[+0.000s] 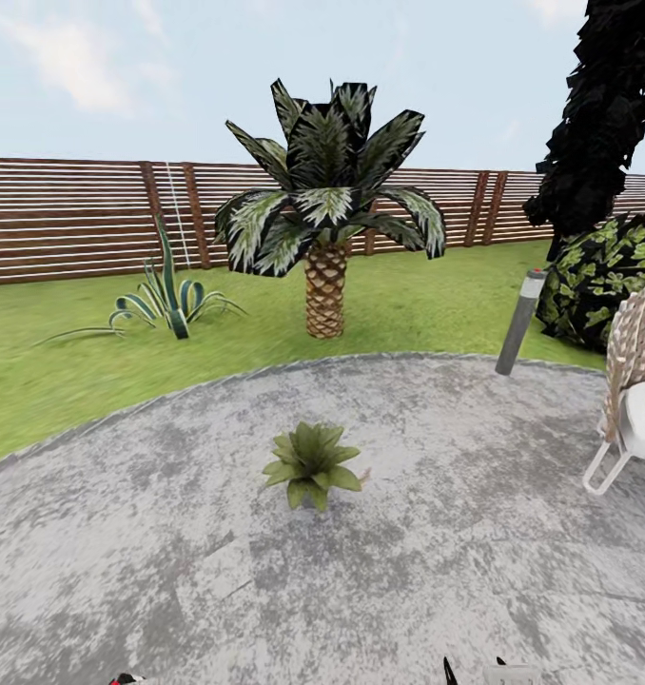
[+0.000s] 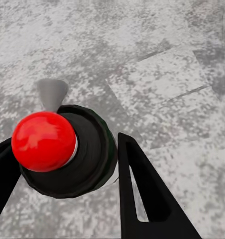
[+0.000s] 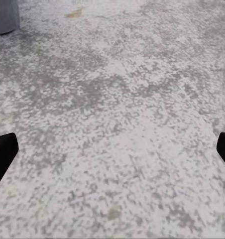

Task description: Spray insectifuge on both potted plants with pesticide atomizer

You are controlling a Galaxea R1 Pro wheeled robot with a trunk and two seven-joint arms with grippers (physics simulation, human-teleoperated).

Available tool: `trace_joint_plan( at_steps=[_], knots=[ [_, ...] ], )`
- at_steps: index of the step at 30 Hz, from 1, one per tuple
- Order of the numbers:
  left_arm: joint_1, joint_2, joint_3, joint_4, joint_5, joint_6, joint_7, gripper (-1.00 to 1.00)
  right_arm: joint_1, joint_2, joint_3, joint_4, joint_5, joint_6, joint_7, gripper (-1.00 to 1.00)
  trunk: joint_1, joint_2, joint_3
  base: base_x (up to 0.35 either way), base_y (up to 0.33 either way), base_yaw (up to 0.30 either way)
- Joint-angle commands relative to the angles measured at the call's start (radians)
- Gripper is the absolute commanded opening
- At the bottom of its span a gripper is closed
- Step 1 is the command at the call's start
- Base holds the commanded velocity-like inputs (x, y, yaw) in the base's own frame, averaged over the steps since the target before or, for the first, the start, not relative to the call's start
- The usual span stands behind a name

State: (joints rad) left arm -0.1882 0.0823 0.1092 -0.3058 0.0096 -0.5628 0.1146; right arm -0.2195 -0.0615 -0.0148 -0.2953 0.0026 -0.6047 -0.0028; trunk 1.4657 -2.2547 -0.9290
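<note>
From the head camera I look out over the round stone patio (image 1: 456,571), grey and mottled, with the lawn (image 1: 56,381) curving round its far edge and the brown slatted fence (image 1: 75,219) behind that. One potted plant (image 1: 312,464), a low rosette of pointed green leaves, sits on the stone near the middle of my view, well short of the grass. Straight beyond it on the lawn stands a thick-trunked palm (image 1: 324,209), and to its left a spiky striped plant (image 1: 167,300) grows out of the grass. A grey lamp post (image 1: 519,323) leans at the patio's edge on the right, with a dark bush (image 1: 608,271) behind it and a white woven chair (image 1: 636,400) at the right border.

In the left wrist camera my left claw (image 2: 62,169) is closed on the spray bottle (image 2: 80,154): I see it end-on, a round dark body with a shiny red cap (image 2: 44,141) toward the lens and a grey nozzle (image 2: 52,94) poking out past it, one black finger (image 2: 142,194) pressed against its side. Patio stone lies below it.

In the right wrist camera my right claw (image 3: 112,149) stands wide open, its two black fingertips (image 3: 3,149) at opposite borders with nothing but stone between them. A grey rounded object (image 3: 5,17) sits in a corner; I cannot tell what it is.
</note>
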Motion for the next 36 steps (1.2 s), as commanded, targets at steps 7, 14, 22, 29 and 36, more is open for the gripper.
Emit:
trace_joint_plan(
  at_steps=[7, 14, 22, 29, 36],
  knots=[
    [-0.001, 0.000, 0.000, 0.000, 0.001, -0.003, 0.002, -1.00, 0.000, 0.000, -0.001, 0.001, 0.000, -0.003, 0.000, 1.00, 0.000, 0.000, -0.001, 0.169, -0.236, 0.000],
    [-0.001, 0.000, 0.000, 0.000, 0.001, -0.003, 0.002, -1.00, 0.000, 0.001, -0.001, 0.001, 0.000, -0.003, 0.000, 1.00, 0.000, 0.000, -0.001, 0.144, -0.248, 0.000],
    [-0.001, 0.000, 0.000, 0.000, 0.001, -0.003, 0.002, -1.00, 0.000, 0.002, -0.001, 0.002, 0.001, -0.003, 0.000, 1.00, 0.000, 0.000, -0.001, 0.141, -0.249, 0.058],
    [-0.001, 0.000, 0.000, 0.001, 0.001, -0.003, 0.002, -1.00, 0.000, 0.002, -0.001, 0.002, 0.002, -0.003, -0.001, 1.00, 0.000, 0.000, -0.001, 0.110, -0.260, 0.223],
    [-0.001, 0.000, 0.000, 0.001, 0.001, -0.003, 0.002, -1.00, 0.000, 0.002, -0.001, 0.002, 0.002, -0.003, 0.000, 1.00, 0.000, 0.000, 0.000, 0.020, -0.271, 0.273]
  ],
)
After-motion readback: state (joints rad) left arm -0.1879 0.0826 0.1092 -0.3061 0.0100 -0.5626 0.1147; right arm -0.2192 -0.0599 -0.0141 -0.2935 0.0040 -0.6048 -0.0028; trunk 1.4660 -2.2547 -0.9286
